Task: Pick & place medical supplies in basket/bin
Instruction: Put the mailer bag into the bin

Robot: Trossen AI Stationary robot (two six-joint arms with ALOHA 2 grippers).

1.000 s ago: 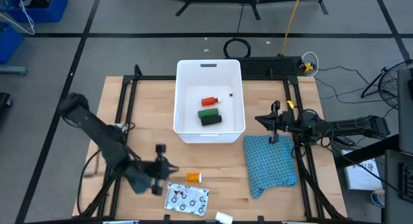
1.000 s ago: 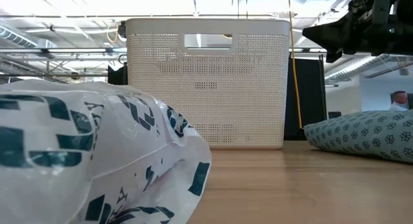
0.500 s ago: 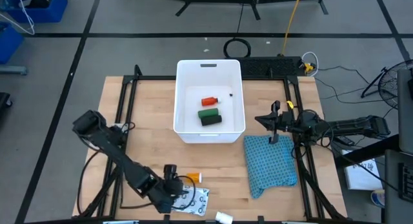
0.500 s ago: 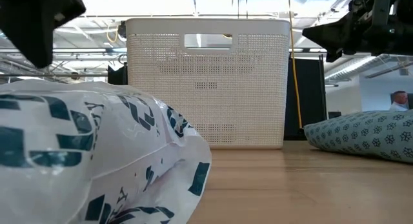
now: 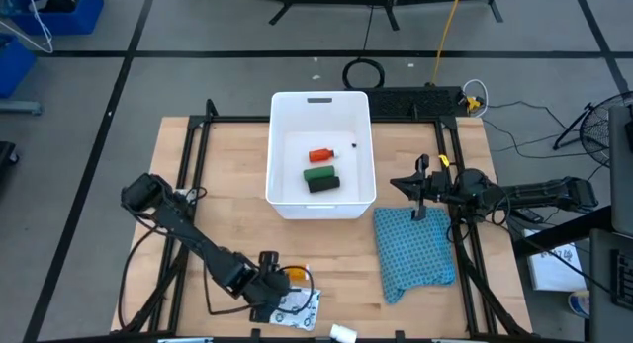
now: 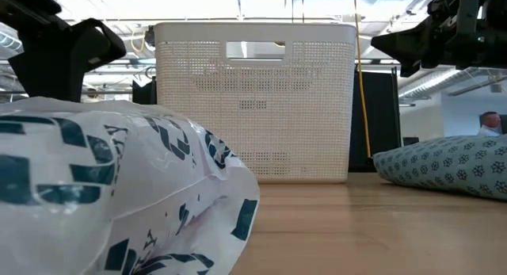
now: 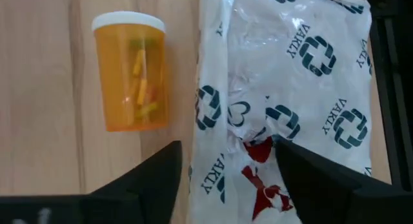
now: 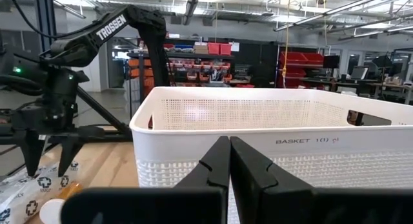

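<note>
Currently left gripper (image 5: 274,296) hung above flat white packet (image 5: 297,305), fingers spread, empty; orange bottle (image 5: 298,274) lay just beside. Right gripper (image 5: 423,193) waited pinched closed beside basket (image 5: 368,116), over blue cloth (image 5: 415,249).

Blue cloth (image 5: 415,251) on table (image 5: 227,205) r. side; fan (image 5: 593,126) beyond.

Both arms are dark, slim and jointed. The left arm (image 8: 116,24) carries white "TROSSEN" lettering on its upper link, near a small green light. Its tool (image 8: 46,156) ends in two tapered black fingers (image 7: 148,179). The right tool (image 8: 229,162) has flat black fingers.
</note>
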